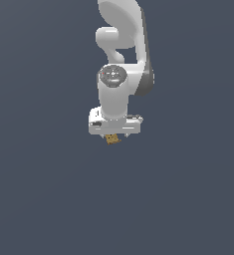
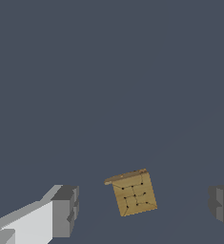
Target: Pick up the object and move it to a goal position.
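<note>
A plain slate-blue ground (image 1: 39, 199) fills the exterior view from edge to edge, flat and matte, with no seam, edge or pattern on it. Its tone is almost even, only slightly lighter toward the upper left of the picture. The wrist view shows the same ground (image 2: 108, 71) close up, in the same dull grey-blue. A very faint slanting change of shade seems to cross it there, possibly a soft shadow edge, though it is too weak to be sure. Neither view shows whether this ground is a tabletop or a floor.
</note>
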`<state>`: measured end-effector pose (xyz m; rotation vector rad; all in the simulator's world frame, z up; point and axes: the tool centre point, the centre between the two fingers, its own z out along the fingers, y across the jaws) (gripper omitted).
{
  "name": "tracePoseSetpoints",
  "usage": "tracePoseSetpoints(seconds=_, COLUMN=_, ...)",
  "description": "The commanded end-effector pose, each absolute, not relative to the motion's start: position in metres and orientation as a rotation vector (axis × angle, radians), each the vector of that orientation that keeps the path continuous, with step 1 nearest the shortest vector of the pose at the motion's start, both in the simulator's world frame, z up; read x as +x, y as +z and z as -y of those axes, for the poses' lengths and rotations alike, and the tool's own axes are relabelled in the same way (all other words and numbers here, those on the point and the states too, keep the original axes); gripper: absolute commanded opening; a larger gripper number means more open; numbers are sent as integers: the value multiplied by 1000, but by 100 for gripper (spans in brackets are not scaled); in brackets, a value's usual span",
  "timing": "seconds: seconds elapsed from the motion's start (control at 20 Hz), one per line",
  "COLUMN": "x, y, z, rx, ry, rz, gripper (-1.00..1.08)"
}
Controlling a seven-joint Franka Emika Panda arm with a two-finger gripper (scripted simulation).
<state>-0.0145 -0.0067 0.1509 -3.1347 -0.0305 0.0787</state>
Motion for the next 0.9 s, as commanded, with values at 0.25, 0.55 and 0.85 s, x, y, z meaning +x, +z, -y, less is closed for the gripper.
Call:
tracePoseSetpoints(seconds=0.25, x=-13, y=156, z=16, rx=-3138, ry=76, rz=22, gripper=100)
tracePoseSetpoints(seconds=0.55, x=-10, y=163, z=28, rx=-3143, ry=73, rz=23, gripper=100)
tracePoseSetpoints(seconds=0.85, x=-12, y=159, z=26, rx=-3141, ry=73, rz=-17, gripper=100)
